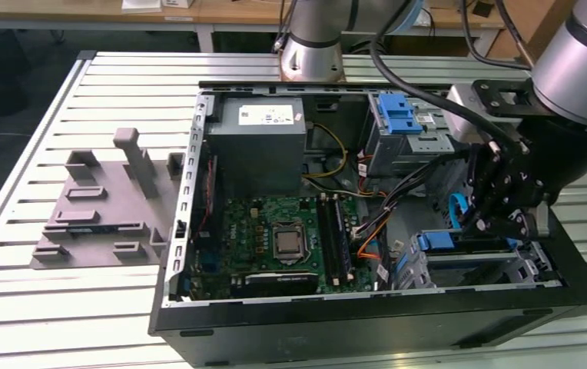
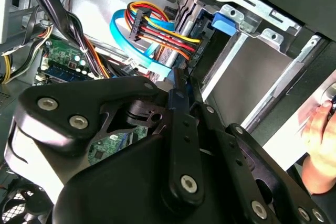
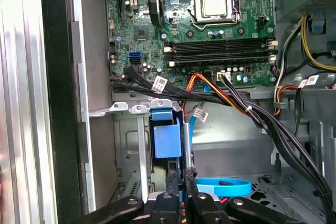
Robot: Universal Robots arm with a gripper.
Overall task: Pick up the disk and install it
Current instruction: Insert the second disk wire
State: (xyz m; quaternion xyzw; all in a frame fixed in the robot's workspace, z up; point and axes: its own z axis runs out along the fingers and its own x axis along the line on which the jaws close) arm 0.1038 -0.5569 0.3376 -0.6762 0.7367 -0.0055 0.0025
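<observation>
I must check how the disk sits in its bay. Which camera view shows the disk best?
The first wrist view: the disk stands edge-on in the bay, just ahead of the tool. The exterior view gives its blue end beside the tool. The second wrist view has its blue tab.

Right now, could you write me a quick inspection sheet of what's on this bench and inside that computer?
Surface: slatted metal table, bearing an open computer case.
Job's things: disk, blue-framed, standing edge-up in the drive cage.
Clutter: grey moulded fixture beside the case; grey power supply box; motherboard.
Grippers: gripper low in the case, fingers closed at the disk's edge.
Cables: coloured bundle; black leads.
Surroundings: a person's hand; desks behind.
</observation>
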